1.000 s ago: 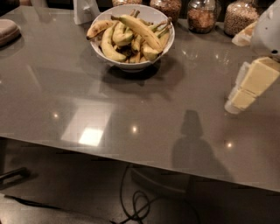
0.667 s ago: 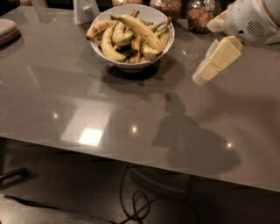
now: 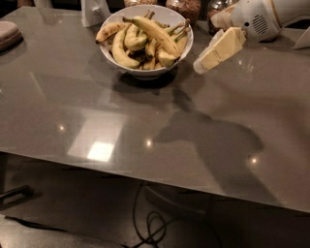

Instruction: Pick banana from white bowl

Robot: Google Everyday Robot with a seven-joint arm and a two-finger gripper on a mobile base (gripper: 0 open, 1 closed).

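Observation:
The white bowl (image 3: 146, 73) stands on the grey table at the top centre and holds several yellow bananas. The longest banana (image 3: 156, 32) lies on top of the pile, running from upper left to lower right, with its dark stem tip at the left. My gripper (image 3: 209, 57) is cream-coloured and comes in from the upper right. It hangs just right of the bowl's rim, above the table, pointing down and left. It touches neither the bowl nor any banana.
Glass jars (image 3: 185, 7) stand behind the bowl at the table's back edge. A white object (image 3: 94, 10) stands at the back left. A flat brownish thing (image 3: 7, 35) lies at the far left. Cables (image 3: 154, 226) lie on the floor below the table's front edge.
My gripper has moved left and toward the back of the table, from the right edge to just beside the bowl. The bananas have not moved.

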